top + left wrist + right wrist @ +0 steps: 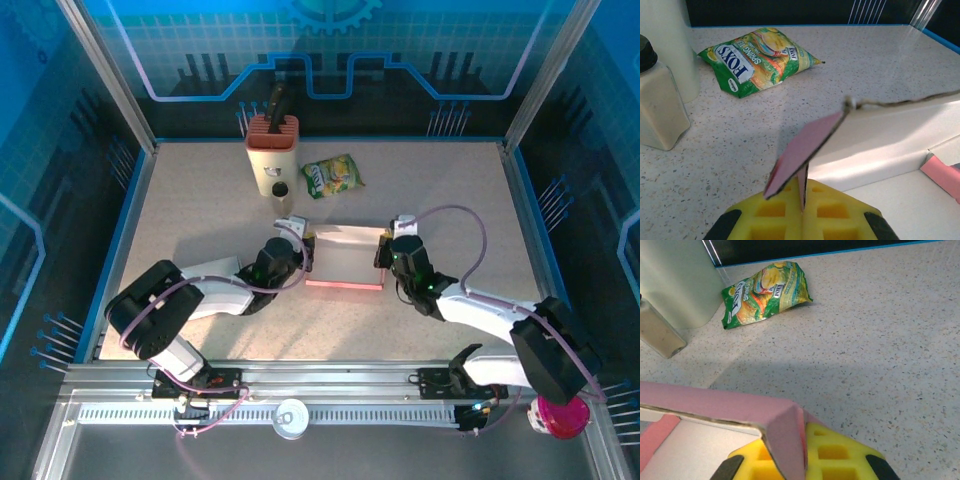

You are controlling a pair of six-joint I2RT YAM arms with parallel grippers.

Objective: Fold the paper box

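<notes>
The paper box (345, 258), white inside and pink outside, lies partly folded at the table's middle between my two arms. My left gripper (306, 256) is at the box's left end and shut on a pink flap (807, 145), which is pinched between the yellow fingers (775, 215). The box's white back wall (890, 135) stands up to the right of it. At the right end, my right gripper (384, 250) is shut on a folded pink corner flap (787, 435) of the box, with the pink back wall (705, 400) running off to the left.
A beige knife block (271, 150) stands at the back, with a small black-capped bottle (281, 197) in front of it and a green snack bag (333, 176) to its right. A tin can (291, 417) and a pink object (560, 415) sit by the front rail.
</notes>
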